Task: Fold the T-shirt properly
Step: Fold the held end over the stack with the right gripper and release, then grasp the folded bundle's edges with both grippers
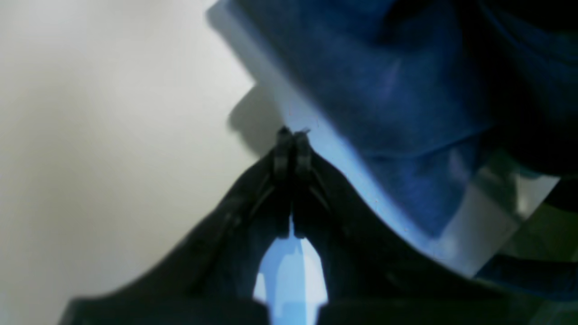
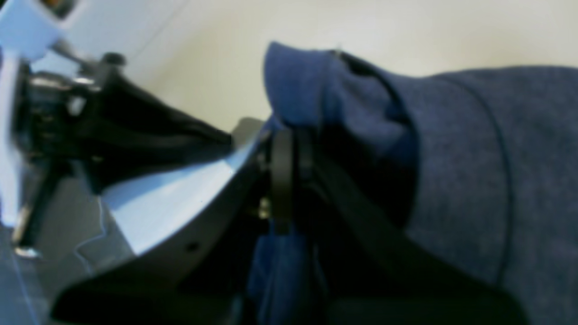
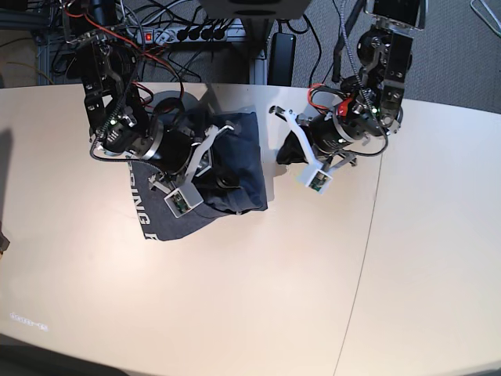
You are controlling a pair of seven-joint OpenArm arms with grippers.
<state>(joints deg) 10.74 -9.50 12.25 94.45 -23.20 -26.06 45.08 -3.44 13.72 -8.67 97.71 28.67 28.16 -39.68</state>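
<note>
The T-shirt lies bunched in a dark heap at the back of the table, with white lettering showing on the flat part at its left. My right gripper is over the heap; in the right wrist view its jaws are shut with T-shirt fabric draped over and between the fingertips. My left gripper sits just right of the heap, apart from it. In the left wrist view this gripper is shut on nothing above bare table, with the T-shirt to its upper right.
The pale table has a seam running down its right part. Behind the back edge lie cables and a power strip. The two arms stand close together on either side of the heap.
</note>
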